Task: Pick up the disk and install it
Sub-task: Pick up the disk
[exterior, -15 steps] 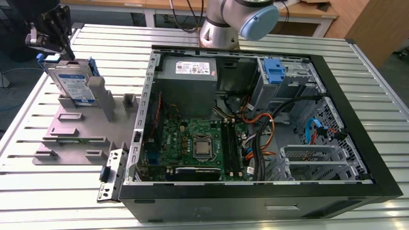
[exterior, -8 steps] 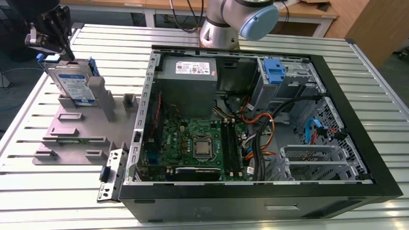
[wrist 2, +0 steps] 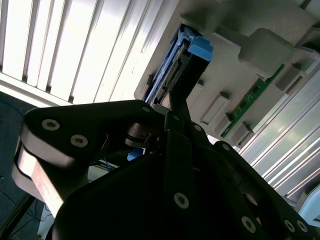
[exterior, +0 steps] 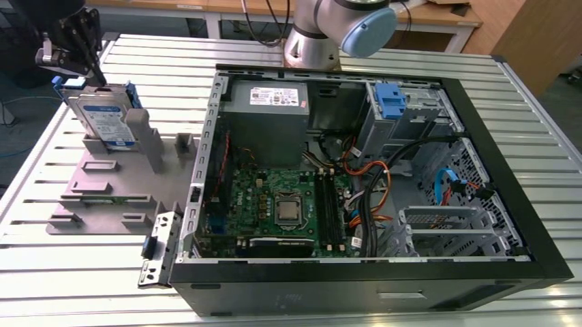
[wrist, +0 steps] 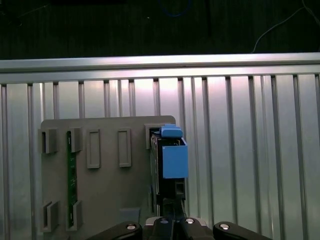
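The disk [exterior: 103, 120] stands on edge in a slot of the grey holder plate [exterior: 102, 182] at the exterior view's left, its white-and-blue label facing forward and blue rails along its sides. My gripper [exterior: 93, 79] hangs right at the disk's top edge. In the second wrist view the gripper [wrist 2: 184, 82] reaches along the narrow edge of the disk [wrist 2: 167, 75], whose blue rail end sticks out beyond it. The first wrist view looks down on the disk [wrist: 172, 160] edge-on.
An open computer case [exterior: 509, 204] lies at the exterior view's right, holding a motherboard [exterior: 272, 204], a grey power supply box [exterior: 268, 112], cables and a drive cage with an upright blue latch [exterior: 388, 101]. A green memory stick [wrist: 71, 170] sits in the holder plate. The slatted metal table [exterior: 37, 170] surrounds everything.
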Robot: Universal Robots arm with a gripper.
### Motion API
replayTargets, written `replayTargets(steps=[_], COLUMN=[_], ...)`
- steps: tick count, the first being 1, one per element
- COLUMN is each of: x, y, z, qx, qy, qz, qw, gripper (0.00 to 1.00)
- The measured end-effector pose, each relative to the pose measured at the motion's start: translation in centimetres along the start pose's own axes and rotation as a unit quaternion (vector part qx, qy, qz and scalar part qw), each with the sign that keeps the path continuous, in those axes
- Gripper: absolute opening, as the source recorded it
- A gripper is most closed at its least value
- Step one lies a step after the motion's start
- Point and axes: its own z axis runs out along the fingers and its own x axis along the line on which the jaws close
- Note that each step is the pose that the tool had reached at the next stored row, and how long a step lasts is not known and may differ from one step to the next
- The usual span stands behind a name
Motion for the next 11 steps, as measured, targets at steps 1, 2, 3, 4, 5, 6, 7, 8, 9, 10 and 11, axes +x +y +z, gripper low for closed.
replayTargets(steps=[1, 2, 3, 4, 5, 6, 7, 8, 9, 10, 11], x=[0.00, 0.00, 0.00, 0.00, 0.00, 0.00, 0.00, 0.00, 0.00, 0.00, 0.00], y=[0.00, 0.00, 0.00, 0.00, 0.00, 0.00, 0.00, 0.00, 0.00, 0.00, 0.00], z=[0.00, 0.00, 0.00, 0.00, 0.00, 0.00, 0.00, 0.00, 0.00, 0.00, 0.00], qx=[0.0000, 0.0000, 0.0000, 0.0000, 0.0000, 0.0000, 0.0000, 0.0000, 0.0000, 0.0000, 0.0000], qy=[0.0000, 0.0001, 0.0001, 0.0001, 0.0002, 0.0002, 0.0003, 0.0003, 0.0003, 0.0004, 0.0004], qz=[0.000, 0.000, 0.000, 0.000, 0.000, 0.000, 0.000, 0.000, 0.000, 0.000, 0.000], qw=[1.00000, 1.00000, 1.00000, 1.00000, 1.00000, 1.00000, 1.00000, 1.00000, 1.00000, 1.00000, 1.00000], gripper=[0.11, 0.11, 0.11, 0.17, 0.17, 0.24, 0.29, 0.29, 0.35, 0.41, 0.41])
